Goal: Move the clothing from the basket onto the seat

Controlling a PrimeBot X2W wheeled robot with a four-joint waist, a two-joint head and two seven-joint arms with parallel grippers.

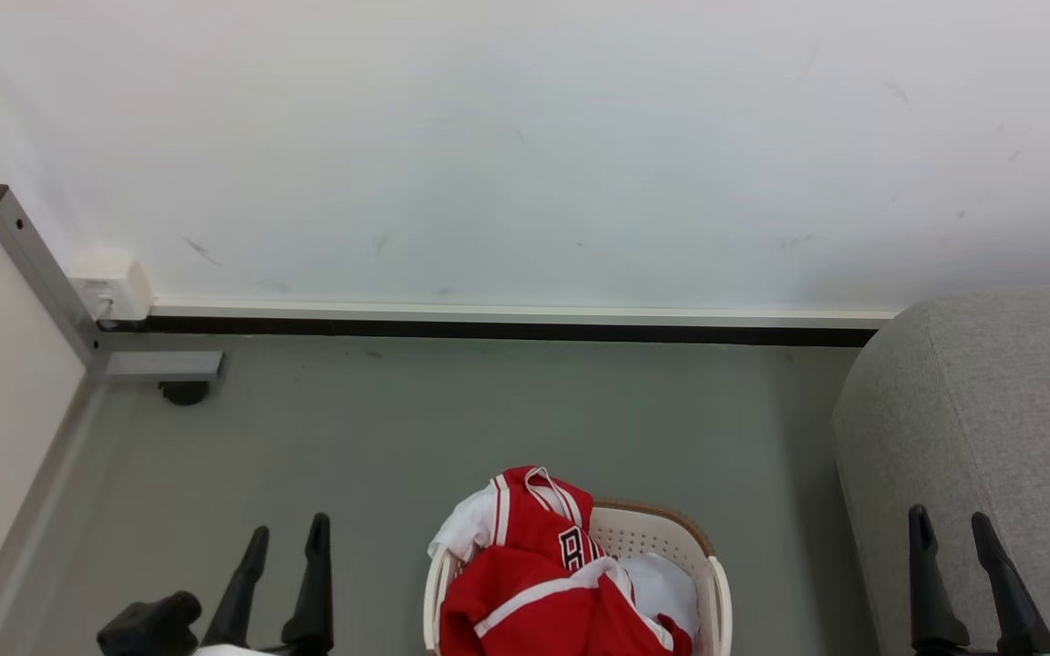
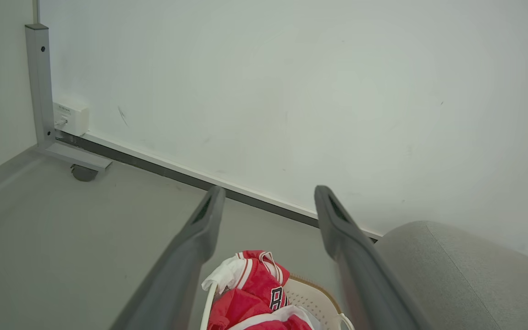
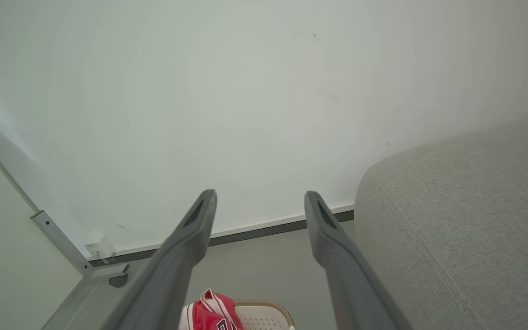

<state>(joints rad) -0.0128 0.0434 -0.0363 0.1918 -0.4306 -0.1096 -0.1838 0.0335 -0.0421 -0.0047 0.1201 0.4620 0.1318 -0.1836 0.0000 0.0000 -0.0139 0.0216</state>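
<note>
Though the right wrist view crops it, clothing point(image 1: 534, 583) overflows the basket point(image 1: 648, 539).

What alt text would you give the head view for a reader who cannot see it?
Red clothing heaps in a white basket on the grey floor, with the grey seat to its right. The left gripper and right gripper flank it, jaws open and empty.

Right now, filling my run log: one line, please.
clothing in basket | seat right of basket | left gripper open | right gripper open
</note>
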